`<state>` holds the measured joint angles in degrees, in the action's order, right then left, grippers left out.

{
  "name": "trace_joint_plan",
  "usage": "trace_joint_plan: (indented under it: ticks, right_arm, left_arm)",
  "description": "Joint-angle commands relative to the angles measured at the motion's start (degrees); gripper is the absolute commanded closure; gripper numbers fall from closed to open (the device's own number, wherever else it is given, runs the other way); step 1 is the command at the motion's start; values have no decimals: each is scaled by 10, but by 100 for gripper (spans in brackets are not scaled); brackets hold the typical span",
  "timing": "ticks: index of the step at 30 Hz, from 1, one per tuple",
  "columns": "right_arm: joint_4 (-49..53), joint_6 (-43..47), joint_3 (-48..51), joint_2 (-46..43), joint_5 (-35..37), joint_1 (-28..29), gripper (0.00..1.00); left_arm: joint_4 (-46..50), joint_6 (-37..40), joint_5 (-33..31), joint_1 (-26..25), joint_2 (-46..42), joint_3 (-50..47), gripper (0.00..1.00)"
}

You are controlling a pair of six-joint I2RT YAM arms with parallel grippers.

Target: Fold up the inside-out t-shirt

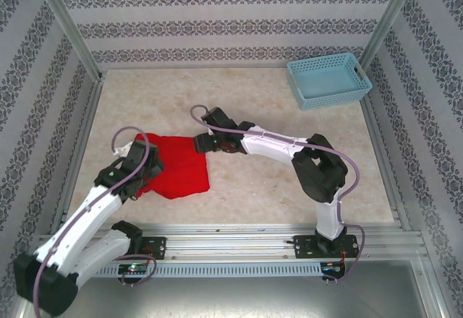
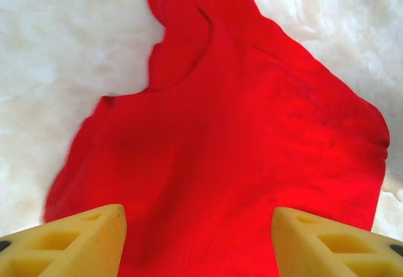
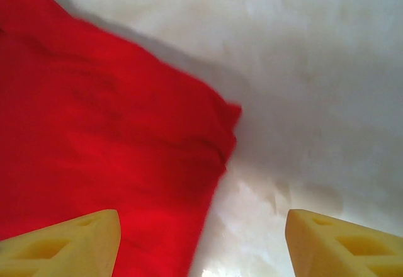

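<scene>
Here, on the left half of the tabletop (image 1: pixel 289 181), lying flat in a rough square: the inside-out t-shirt (image 1: pixel 176 168), plain bright red, softly creased, no print. From the left wrist, a broad red sheet with a curved flap at its far end, possibly a sleeve or neckline, hard to say. From the right wrist, one puckered corner against the pale surface. Above its left edge, left gripper (image 2: pixel 196 214), released, clasping nothing. Beside its upper right corner, right gripper (image 3: pixel 203 217), likewise spread wide. Far right: light blue basket (image 1: pixel 334 102), well apart.
</scene>
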<state>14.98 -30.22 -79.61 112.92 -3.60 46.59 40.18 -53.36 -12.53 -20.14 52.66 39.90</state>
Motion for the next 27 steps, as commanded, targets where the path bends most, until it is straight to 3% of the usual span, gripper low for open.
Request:
trace_joint_plan:
  ticks: [1,6,9,16,21,27]
  right_arm:
    - [-73,-78,22,20,-47,-4,29]
    - [-104,-109,17,56,-83,-3,32]
    - [-103,-115,7,77,-99,-3,39]
    - [-90,-117,17,66,-76,-12,79]
    - [-82,-105,80,-5,-2,-32,97]
    - [-48,-113,192,-129,114,-60,100]
  left_arm:
    - [-101,55,50,23,64,17,38]
    - [-154,53,113,87,156,4,40]
    - [-166,39,119,114,170,-36,45]
    - [-196,32,140,119,185,-104,52]
    - [-264,41,189,98,231,-108,55]
    - [-329,94,248,20,372,17,54]
